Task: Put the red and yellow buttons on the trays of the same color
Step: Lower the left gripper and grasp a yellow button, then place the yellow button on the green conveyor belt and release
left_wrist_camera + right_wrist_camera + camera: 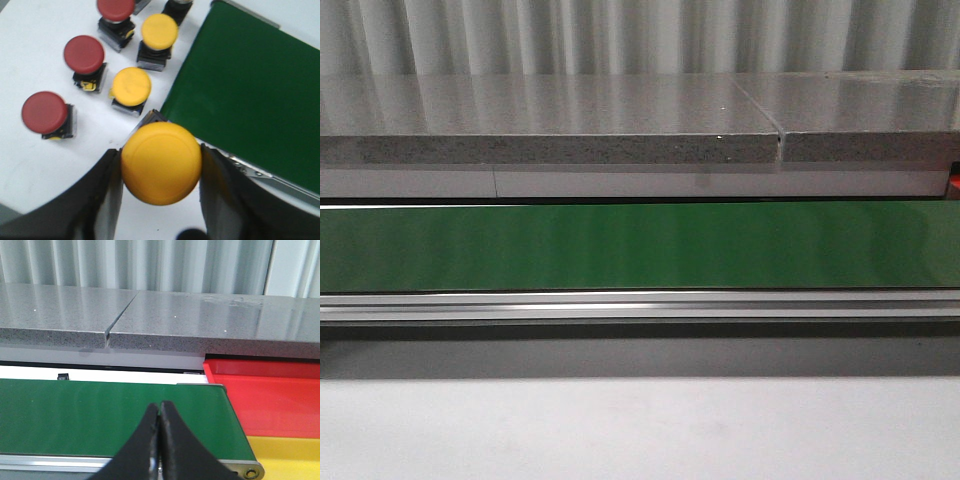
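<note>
Yellow button [161, 163] sits clamped between the left gripper [161, 172] fingers, low centre of the left wrist frame, beside the green belt [250, 95]. The right gripper [160, 440] is pinched shut, empty, near the red tray [272, 400] and yellow tray [285, 455]. Best practice, arguably: keep the cap level and carry it clear of the other buttons.

Yellow button [161, 163], red buttons [84, 54], green belt [640, 245], speckled grey counter [550, 148].
</note>
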